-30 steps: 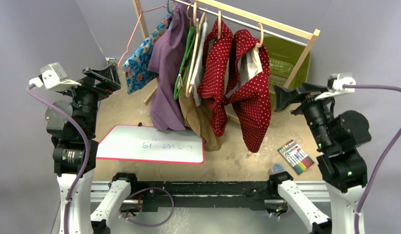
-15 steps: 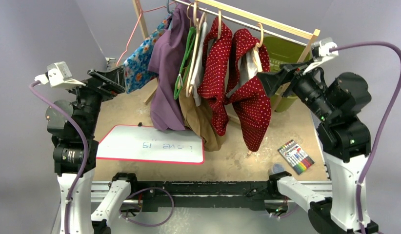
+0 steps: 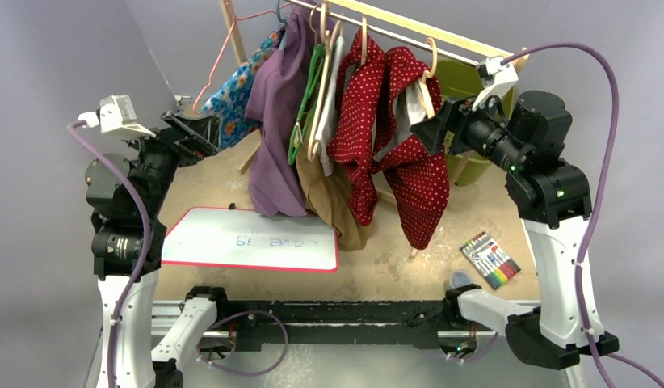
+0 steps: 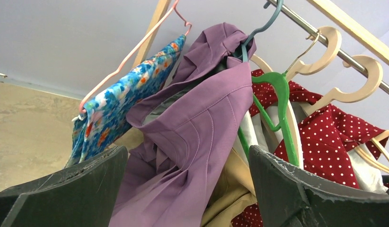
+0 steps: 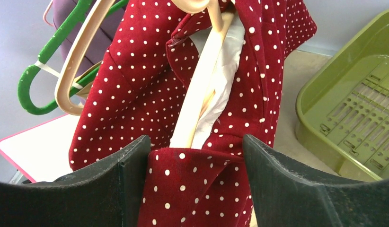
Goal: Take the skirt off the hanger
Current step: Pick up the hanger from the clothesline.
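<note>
Grey-lilac walls close in a scuffed tan bench (image 3: 474,210) in the top view. On it stand one wooden clothes rack (image 3: 442,36) and one olive-green basket (image 3: 468,85) behind the rack's right post. One red-rimmed whiteboard (image 3: 248,240) and one pack of coloured markers (image 3: 490,260) lie flat nearer the arms. Six garments hang from the rack, left to right: a floral garment (image 3: 228,101), a purple jacket (image 3: 272,121), a tan garment (image 3: 329,202), a white garment, a second red polka-dot garment (image 3: 357,121) and the red polka-dot skirt (image 3: 422,178), which is on its hanger at the rail's right end. Both arms are raised: the left tool (image 3: 201,133) is just beside the floral garment, and the right tool (image 3: 432,133) is at the skirt's upper right edge.

Pale wall and a strip of bench back the left wrist view. The left tool is spread wide and holds nothing, with the purple jacket seen between its fingers. Here I count one pink wire hanger (image 4: 136,49), one teal hanger hook (image 4: 259,28), one green plastic hanger (image 4: 278,104) and three wooden hanger hooks (image 4: 325,42).

Bench, basket corner and whiteboard edge frame the right wrist view. The right tool is not clenched: its jaws stand apart on either side of a fold of the skirt, and the cloth reaches both fingers. One wooden hanger arm (image 5: 202,109) with white lining (image 5: 225,80) shows in the skirt's opening. At left hang one more wooden hanger (image 5: 83,61) and the green one.
</note>
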Controlling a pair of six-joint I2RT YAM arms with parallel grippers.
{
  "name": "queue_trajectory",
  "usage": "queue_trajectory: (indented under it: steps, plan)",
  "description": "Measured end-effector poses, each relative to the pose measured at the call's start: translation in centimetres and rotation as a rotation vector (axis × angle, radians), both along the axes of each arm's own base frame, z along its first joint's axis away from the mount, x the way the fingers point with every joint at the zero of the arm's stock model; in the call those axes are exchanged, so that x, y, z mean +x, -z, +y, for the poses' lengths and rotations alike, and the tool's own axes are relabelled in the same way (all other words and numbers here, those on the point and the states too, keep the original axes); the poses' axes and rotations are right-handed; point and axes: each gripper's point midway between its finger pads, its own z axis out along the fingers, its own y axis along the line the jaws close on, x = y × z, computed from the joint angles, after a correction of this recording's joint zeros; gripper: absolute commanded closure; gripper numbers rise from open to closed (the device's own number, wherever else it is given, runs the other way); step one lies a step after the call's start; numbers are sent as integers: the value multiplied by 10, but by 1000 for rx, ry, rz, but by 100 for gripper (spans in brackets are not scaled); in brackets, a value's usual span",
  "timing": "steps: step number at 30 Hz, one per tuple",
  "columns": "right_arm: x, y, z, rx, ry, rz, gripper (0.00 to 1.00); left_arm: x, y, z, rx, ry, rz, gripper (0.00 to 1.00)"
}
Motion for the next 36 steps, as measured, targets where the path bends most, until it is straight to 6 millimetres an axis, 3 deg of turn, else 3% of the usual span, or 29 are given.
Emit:
queue_trajectory:
  steps: [6, 20, 27, 30, 36]
  plan:
    - [-4, 3, -1, 14, 10, 14, 49, 4, 9, -4, 3, 21, 34, 3]
    - [-2, 8, 9, 127, -8, -16, 83, 6, 5, -19, -69, 104, 16, 6]
    - [8, -2, 20, 218, -34, -76, 99, 23, 28, -37, -142, 196, 78, 7]
    - [11, 2, 22, 245, -38, -107, 100, 26, 38, -39, -153, 205, 106, 7]
    - [13, 8, 23, 290, -47, -188, 100, 22, 36, -40, -150, 213, 95, 7]
